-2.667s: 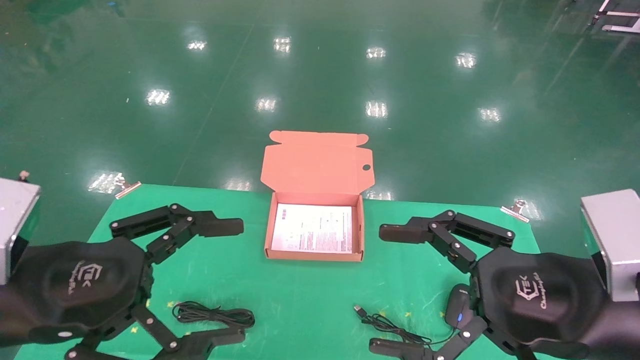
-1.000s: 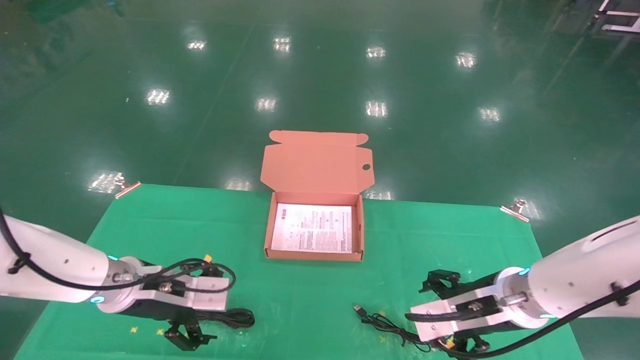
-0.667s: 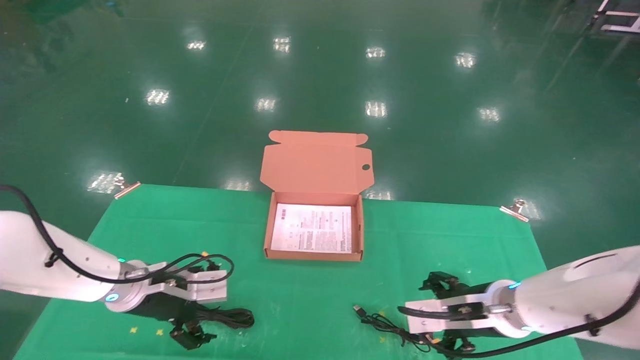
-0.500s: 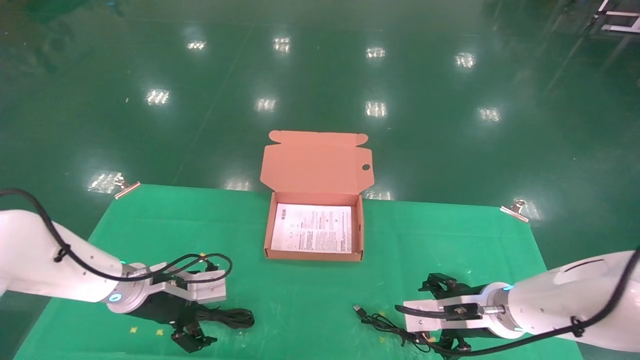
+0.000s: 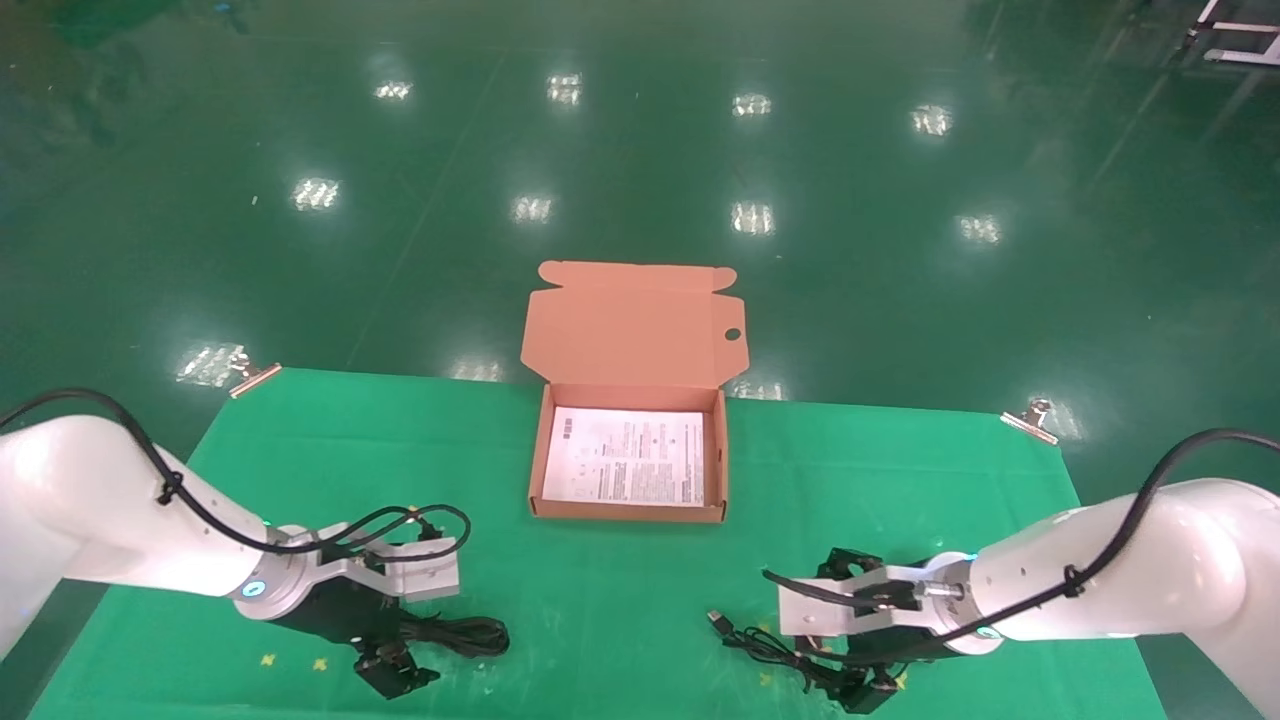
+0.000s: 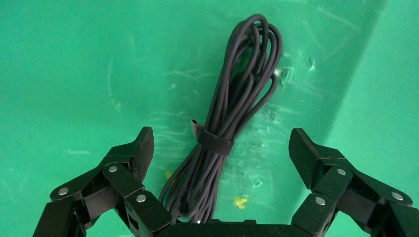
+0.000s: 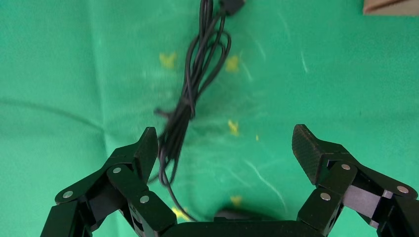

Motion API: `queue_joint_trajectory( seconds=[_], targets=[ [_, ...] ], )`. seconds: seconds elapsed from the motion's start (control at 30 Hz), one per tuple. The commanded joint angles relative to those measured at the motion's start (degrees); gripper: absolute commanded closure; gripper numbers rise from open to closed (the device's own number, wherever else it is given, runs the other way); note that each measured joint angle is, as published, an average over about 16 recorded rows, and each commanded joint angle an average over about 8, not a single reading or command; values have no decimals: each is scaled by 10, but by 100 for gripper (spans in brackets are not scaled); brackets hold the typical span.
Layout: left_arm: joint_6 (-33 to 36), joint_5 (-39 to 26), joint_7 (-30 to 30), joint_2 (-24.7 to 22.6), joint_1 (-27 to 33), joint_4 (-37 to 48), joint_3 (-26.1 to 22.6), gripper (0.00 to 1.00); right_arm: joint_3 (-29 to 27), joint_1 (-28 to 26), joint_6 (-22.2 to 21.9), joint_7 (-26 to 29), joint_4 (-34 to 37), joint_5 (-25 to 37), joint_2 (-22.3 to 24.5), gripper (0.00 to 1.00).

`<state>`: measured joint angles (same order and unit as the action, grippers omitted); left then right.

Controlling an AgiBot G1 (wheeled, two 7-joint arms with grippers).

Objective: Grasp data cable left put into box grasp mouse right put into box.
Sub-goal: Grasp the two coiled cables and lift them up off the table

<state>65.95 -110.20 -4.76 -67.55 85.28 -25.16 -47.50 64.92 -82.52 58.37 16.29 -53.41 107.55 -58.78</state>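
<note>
I have both tools spread wide: left tool (image 6: 221,148) straddling the data cable (image 6: 232,118) near-left on the counter (image 5: 600,600); right tool (image 7: 225,145) (mouse (image 7: 242,215) barely showing) risks snagging only its cord (image 7: 190,98).

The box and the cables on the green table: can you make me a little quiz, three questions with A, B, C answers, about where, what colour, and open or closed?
1. Where does the data cable lie?
A. In the box
B. On the green cloth, between the left hand's fingers
C. On the floor

2. What colour is the box?
A. Orange-brown
B. Blue
C. White

3. How is the box lid?
A. Taped shut
C. Missing
B. Open, standing up at the back

Answers: 1 B, the left hand straddles it on the cloth. 2 A, its walls are orange-brown cardboard. 3 B, the printed sheet inside shows.
</note>
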Motion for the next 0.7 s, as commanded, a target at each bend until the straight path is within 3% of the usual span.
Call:
queue_joint_trajectory(
  seconds=[0.03,0.2,0.23,0.47,0.5,0.7],
  targets=[
    [-4,2,11,-7,5,22,1,0,-4,-1,1,-13,22,-16,-9,0],
    [-10,8,36,-18,14,61,4,2,-5,0,2,-38,64,-29,-29,0],
    [-10,9,40,-19,15,66,5,13,-5,0,2,-41,70,-30,-32,8],
    [-11,14,55,-25,21,93,7,98,-3,-1,5,-52,100,-32,-46,96],
    [-11,14,56,-25,22,95,7,100,-2,-1,5,-52,102,-32,-47,100],
    [-10,14,54,-24,21,89,7,100,-2,-1,6,-51,97,-32,-44,100]
  ],
)
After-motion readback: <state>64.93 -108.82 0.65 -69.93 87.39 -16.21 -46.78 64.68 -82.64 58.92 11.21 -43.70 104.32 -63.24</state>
